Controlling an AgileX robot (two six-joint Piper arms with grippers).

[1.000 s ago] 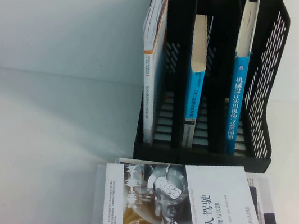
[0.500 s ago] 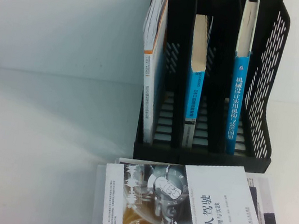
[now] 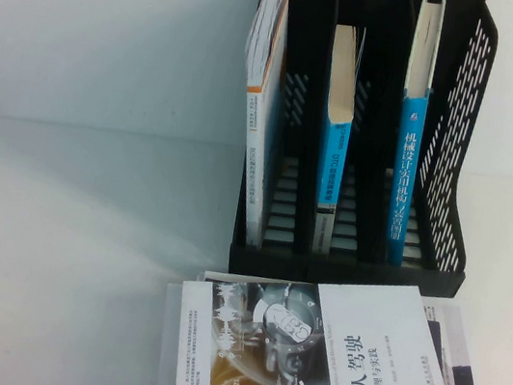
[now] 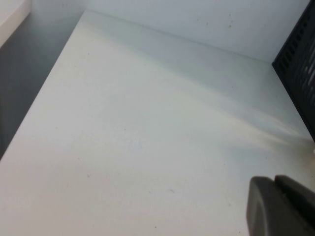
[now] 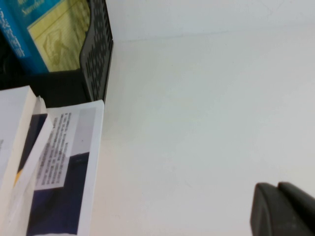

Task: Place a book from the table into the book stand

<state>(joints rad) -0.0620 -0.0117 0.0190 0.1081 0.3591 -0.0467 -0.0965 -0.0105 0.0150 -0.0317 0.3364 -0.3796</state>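
Note:
The black book stand (image 3: 460, 137) stands at the back of the white table (image 3: 73, 242). The book with the blue spine and white characters (image 3: 406, 167) stands upright in its right slot. Its pale yellow-green cover with a blue band shows in the right wrist view (image 5: 54, 34), inside the stand (image 5: 96, 64). Neither gripper shows in the high view. My left gripper (image 4: 274, 181) is shut and empty above bare table, left of the stand (image 4: 298, 64). My right gripper (image 5: 278, 188) is shut and empty above bare table, right of the stand.
A white book with a car-dashboard picture (image 3: 328, 360) lies on a stack of books at the table's front, before the stand. A shorter blue-spined book (image 3: 336, 137) fills the middle slot and a white book (image 3: 258, 134) the left slot.

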